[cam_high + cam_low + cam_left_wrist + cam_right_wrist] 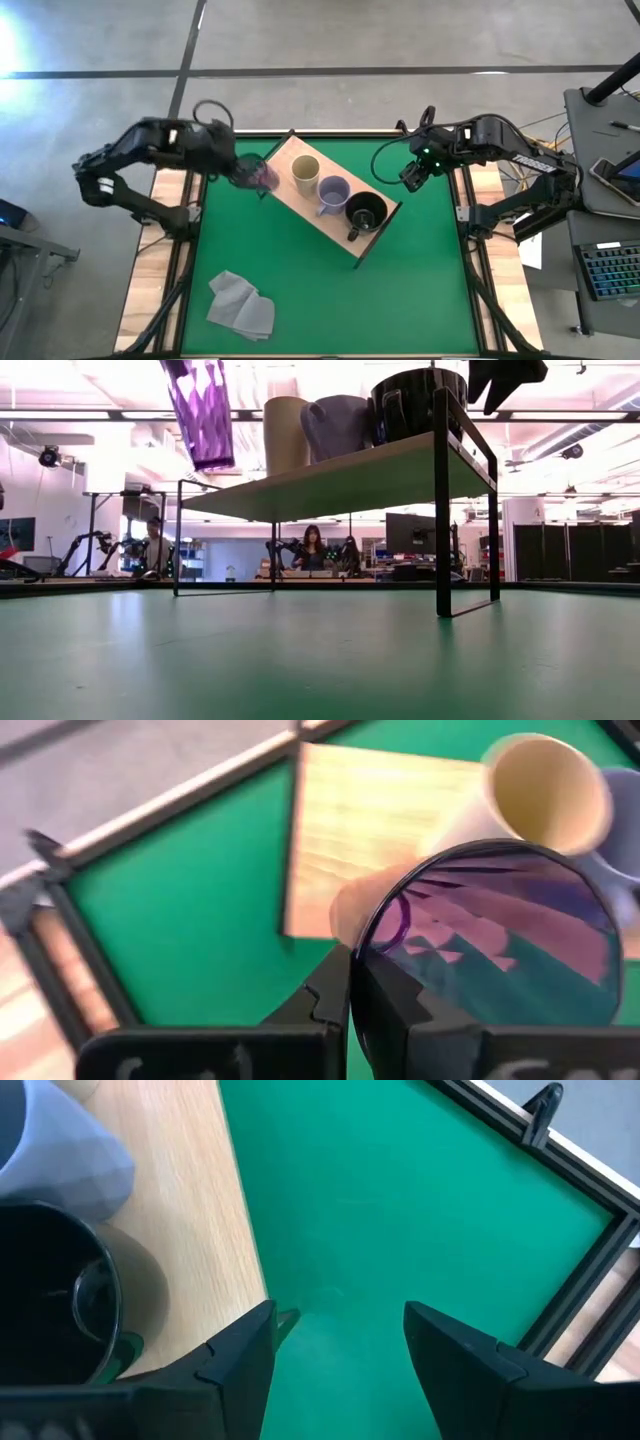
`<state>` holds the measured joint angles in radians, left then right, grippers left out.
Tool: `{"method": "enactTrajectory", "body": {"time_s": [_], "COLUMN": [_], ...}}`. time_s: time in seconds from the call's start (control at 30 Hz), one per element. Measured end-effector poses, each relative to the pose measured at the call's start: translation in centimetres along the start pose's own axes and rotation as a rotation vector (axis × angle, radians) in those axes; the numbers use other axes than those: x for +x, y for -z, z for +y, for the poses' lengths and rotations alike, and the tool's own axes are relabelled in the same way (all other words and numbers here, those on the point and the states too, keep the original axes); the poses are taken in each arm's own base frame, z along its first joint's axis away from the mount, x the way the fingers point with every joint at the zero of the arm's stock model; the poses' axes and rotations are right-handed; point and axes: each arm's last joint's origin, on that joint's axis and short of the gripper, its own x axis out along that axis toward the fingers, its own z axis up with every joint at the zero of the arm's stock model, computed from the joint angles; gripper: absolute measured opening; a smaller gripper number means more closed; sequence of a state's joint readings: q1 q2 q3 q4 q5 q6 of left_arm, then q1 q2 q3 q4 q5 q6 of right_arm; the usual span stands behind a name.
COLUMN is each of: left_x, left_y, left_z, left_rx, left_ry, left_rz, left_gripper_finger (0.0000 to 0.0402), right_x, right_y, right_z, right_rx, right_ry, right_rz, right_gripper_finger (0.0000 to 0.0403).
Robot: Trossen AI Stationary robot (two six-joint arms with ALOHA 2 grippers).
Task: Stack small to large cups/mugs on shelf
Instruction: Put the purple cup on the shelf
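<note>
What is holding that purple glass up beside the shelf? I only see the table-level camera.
Observer: The left jaws, shut on the rim of the purple tumbler, as the left wrist view shows.
Operator: Is it above the shelf?
Observer: From above, it sits right at the end of the shelf, next to the cream cup.
Operator: And the other arm?
Observer: The right jaws are open and empty, over the green mat beside the black mug.
</note>
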<state>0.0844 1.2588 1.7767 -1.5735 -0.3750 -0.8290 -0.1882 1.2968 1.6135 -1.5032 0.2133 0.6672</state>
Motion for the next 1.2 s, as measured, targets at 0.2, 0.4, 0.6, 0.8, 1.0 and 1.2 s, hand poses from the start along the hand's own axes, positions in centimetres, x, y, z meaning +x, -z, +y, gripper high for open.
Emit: {"method": "enactTrajectory", "body": {"time_s": [0.2, 0.4, 0.6, 0.8, 1.0, 1.2], "left_x": [0.8, 2.6, 4.8, 5.9, 6.1, 6.4], "left_y": [-1.7, -4.0, -5.8, -7.0, -7.6, -7.5], "left_z": [1.8, 1.0, 0.1, -1.0, -1.5, -1.3], "left_rx": [0.040, 0.122, 0.186, 0.222, 0.239, 0.241], "left_ry": [-0.082, -0.050, -0.077, -0.044, -0.024, -0.031], "left_rz": [-0.021, -0.014, 0.023, 0.053, 0.067, 0.111], "left_gripper_finger": [0.0000, 0.0000, 0.0000, 0.0000, 0.0000, 0.0000], "right_x": [0.0, 0.0, 0.0, 0.0, 0.0, 0.0], "right_y": [-0.1, -0.2, -0.2, -0.2, -0.2, -0.2], "right_z": [0.0, 0.1, 0.1, 0.1, 0.1, 0.1], "right_rx": [0.041, 0.085, 0.106, 0.117, 0.116, 0.103], "right_ry": [0.001, -0.005, -0.005, -0.005, -0.005, -0.005], "right_rz": [-0.016, -0.030, -0.031, -0.030, -0.030, -0.030], "right_gripper_finger": [0.0212, 0.0212, 0.0212, 0.0212, 0.0212, 0.0212]}}
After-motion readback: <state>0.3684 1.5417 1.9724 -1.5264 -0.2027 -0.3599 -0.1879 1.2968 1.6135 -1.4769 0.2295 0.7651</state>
